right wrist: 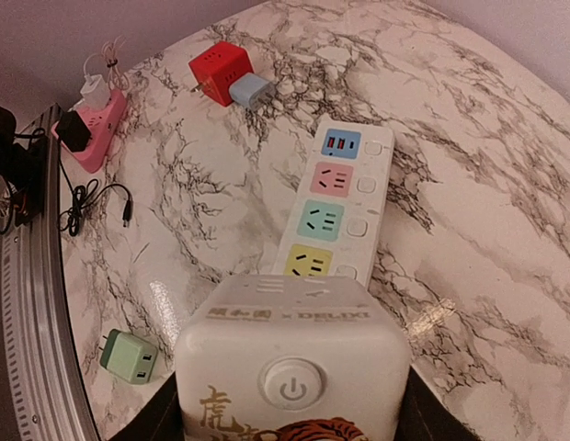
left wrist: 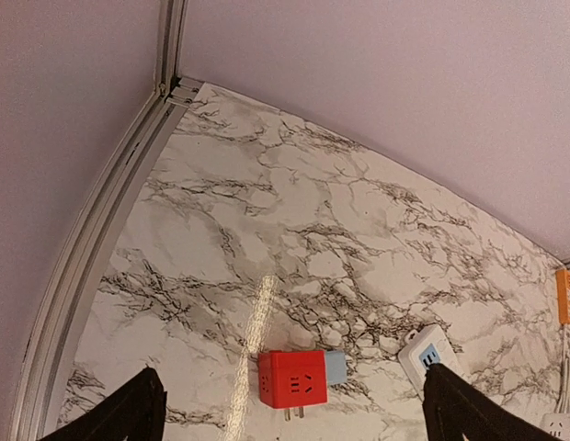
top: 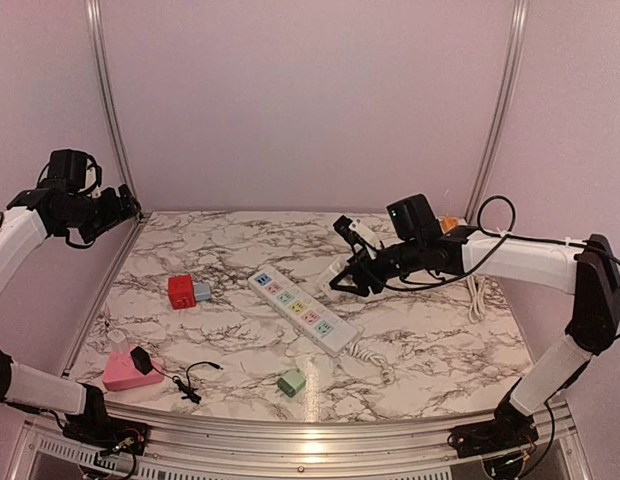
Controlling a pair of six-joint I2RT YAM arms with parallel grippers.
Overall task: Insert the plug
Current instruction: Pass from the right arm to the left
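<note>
The plug is a white cube (right wrist: 290,367) with a power button and a tiger print. My right gripper (right wrist: 292,423) is shut on its sides. In the top view the gripper (top: 354,272) holds the cube (top: 336,267) in the air, just off the back-right side of the white power strip (top: 305,310). The strip's coloured sockets (right wrist: 331,207) lie directly ahead of the cube in the right wrist view. My left gripper (top: 125,205) is raised at the far left edge, open and empty, with both black fingertips (left wrist: 129,409) low in its own view.
A red cube adapter (top: 180,291) with a grey-blue block stuck to it lies left of the strip. A pink socket block (top: 125,370) with a black plug and cable sits near left. A green adapter (top: 291,382) lies near the front edge. A white cord (top: 477,295) lies on the right.
</note>
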